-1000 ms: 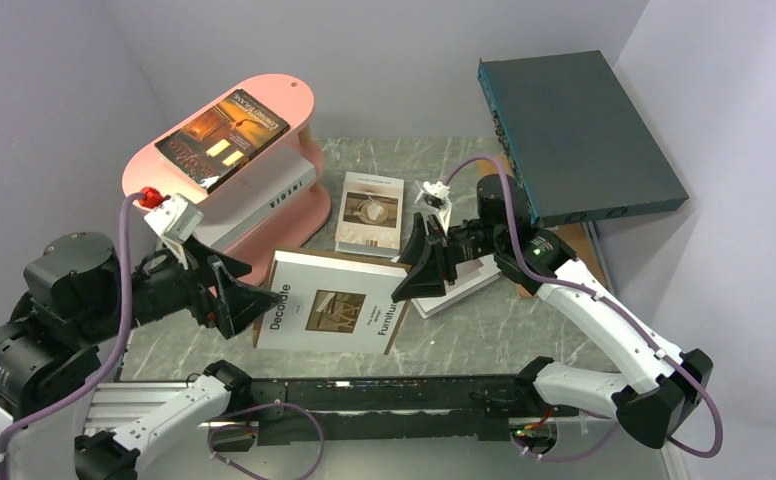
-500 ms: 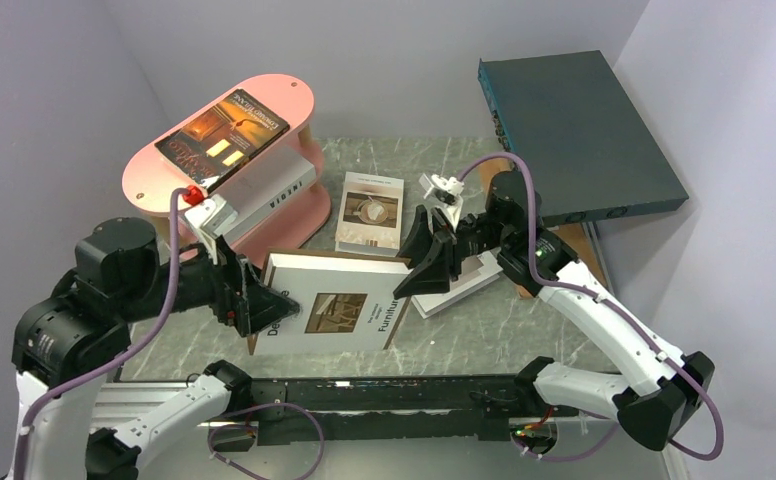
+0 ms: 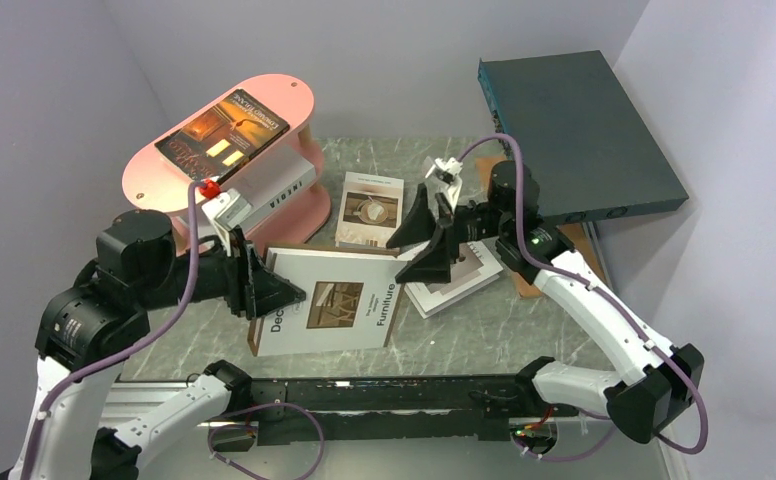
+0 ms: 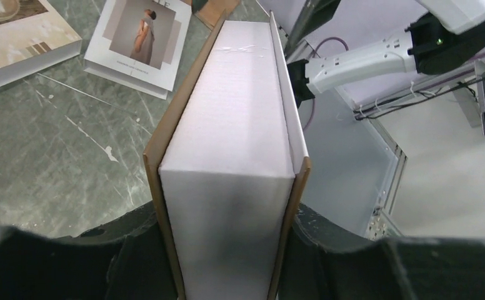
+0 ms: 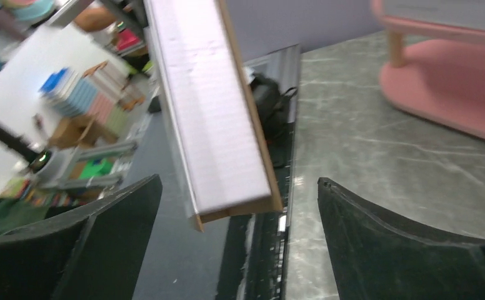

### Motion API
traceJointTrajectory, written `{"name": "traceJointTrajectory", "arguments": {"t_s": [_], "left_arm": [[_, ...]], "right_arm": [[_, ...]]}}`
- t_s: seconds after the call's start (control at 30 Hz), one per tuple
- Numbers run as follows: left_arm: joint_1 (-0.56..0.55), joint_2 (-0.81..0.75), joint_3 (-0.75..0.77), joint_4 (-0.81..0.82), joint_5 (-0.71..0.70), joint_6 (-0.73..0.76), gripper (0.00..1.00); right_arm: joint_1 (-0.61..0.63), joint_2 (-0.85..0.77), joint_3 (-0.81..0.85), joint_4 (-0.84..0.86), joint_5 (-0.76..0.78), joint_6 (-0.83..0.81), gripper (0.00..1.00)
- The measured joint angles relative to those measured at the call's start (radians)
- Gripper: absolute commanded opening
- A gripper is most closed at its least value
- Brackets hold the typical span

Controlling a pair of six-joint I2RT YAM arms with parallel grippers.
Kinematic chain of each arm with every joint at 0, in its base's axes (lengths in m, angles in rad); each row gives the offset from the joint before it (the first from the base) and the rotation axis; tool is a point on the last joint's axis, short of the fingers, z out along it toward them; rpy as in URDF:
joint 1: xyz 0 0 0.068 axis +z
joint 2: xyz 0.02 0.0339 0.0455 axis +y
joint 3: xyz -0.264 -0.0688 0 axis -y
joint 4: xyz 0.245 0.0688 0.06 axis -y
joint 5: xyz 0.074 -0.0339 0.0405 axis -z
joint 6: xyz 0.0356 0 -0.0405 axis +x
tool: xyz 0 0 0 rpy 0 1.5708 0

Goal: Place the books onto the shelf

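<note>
Grips the Decorate Furniture book with the left gripper, at the book's left edge, jaws closed across its thickness. In the left wrist view, both fingers pressed against the covers, white page block facing up between them. Holds that book tilted over the near middle of the table, front cover up, far right corner raised toward the right gripper. Near edge on the table or just above it: cannot tell.

Right gripper spread wide at that raised corner, gripping nothing. In the right wrist view, the book's page edge slanting between the two fingers, touching neither.

At the far left, the shelf, salmon pink with light wooden posts. Flat on its top tier, the dark orange-brown book. On the tier below, a white book, lying with its spine facing right.

Flat on the table just right of the shelf, a cup-photo book. Farther right, beneath the right gripper, a figure-photo book, also flat and lying askew. Beyond the right arm, lying flat beside the right wall, the teal box.
</note>
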Motion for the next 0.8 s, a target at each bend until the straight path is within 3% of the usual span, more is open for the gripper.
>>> {"name": "traceJointTrajectory", "arguments": {"t_s": [0.07, 0.33, 0.57, 0.8], "left_arm": [[0.000, 0.001, 0.011, -0.005, -0.028, -0.016, 0.00], [0.000, -0.009, 0.052, 0.089, -0.318, -0.201, 0.00], [0.001, -0.098, -0.238, 0.488, -0.536, -0.422, 0.00], [0.001, -0.027, -0.286, 0.711, -0.567, -0.511, 0.00]], "right_arm": [[-0.037, -0.005, 0.000, 0.015, 0.035, 0.018, 1.00], [-0.137, -0.050, 0.000, 0.003, 0.269, 0.139, 1.00], [-0.137, -0.143, -0.126, 0.175, 0.483, 0.405, 1.00], [-0.069, -0.072, -0.286, 0.474, 0.589, 0.682, 1.00]]}}
